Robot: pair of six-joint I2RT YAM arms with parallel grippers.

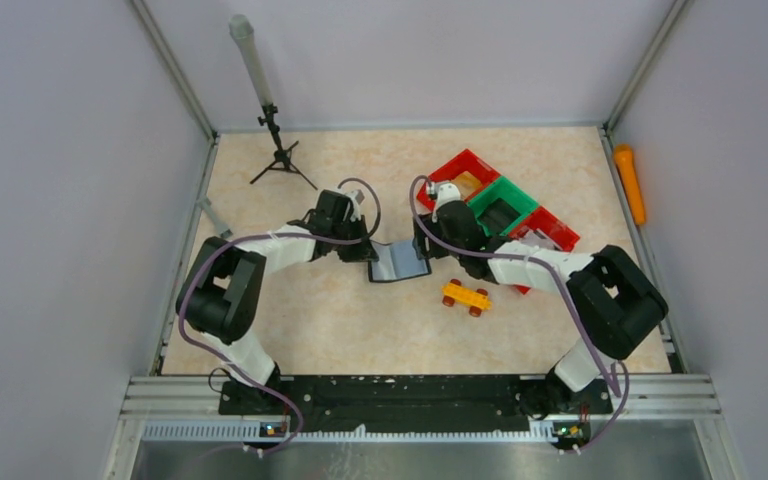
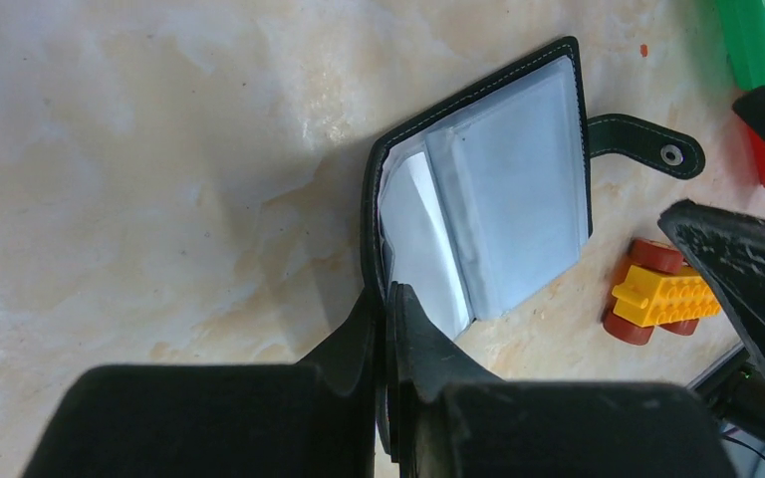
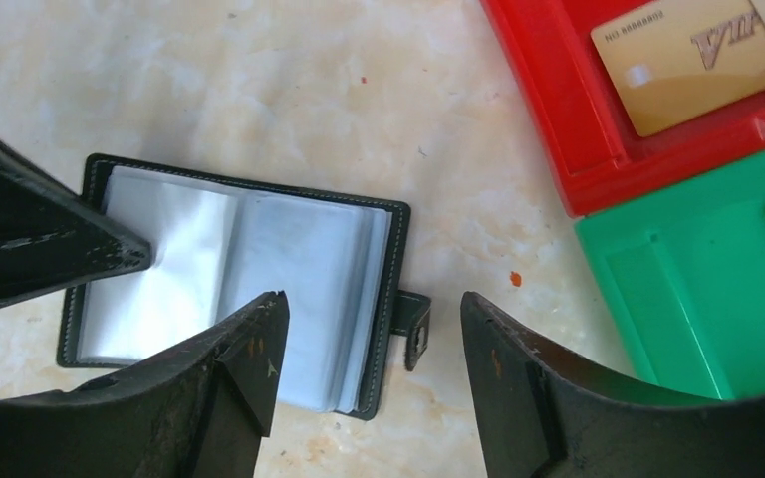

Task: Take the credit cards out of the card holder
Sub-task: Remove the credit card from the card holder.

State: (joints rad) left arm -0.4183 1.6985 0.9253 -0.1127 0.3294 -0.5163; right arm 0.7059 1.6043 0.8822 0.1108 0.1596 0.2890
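Table: pale marbled tabletop point(image 1: 290, 330) with grey panels around it.
Toy car: yellow plastic brick car with brown-red wheels point(image 1: 466, 296). It sits just on the near side of the holder, toward the right arm, and does not touch it.
Card holder: small black stitched wallet-like card holder point(image 1: 400, 262). It lies open at mid-table between the two claws, clear plastic sleeves facing up. Its strap tab with silver snap point(image 2: 647, 149) sticks out on the right arm's side.
Left claw: the left gripper point(image 2: 386, 297) is pinched tight on the card holder's cover edge on its own side, jaws almost together.
Right claw: the right gripper point(image 3: 369, 304) hangs over the strap-side edge, jaws spread wide and holding nothing.
Trays: a red plastic tray point(image 3: 558, 119) and a green plastic tray point(image 3: 677, 299) stand side by side just beyond the right claw.
Card: a gold credit card point(image 3: 692, 60) lies flat in the red tray.
Far left: a black tripod point(image 1: 278, 155) carrying a grey tube stands near the back wall.
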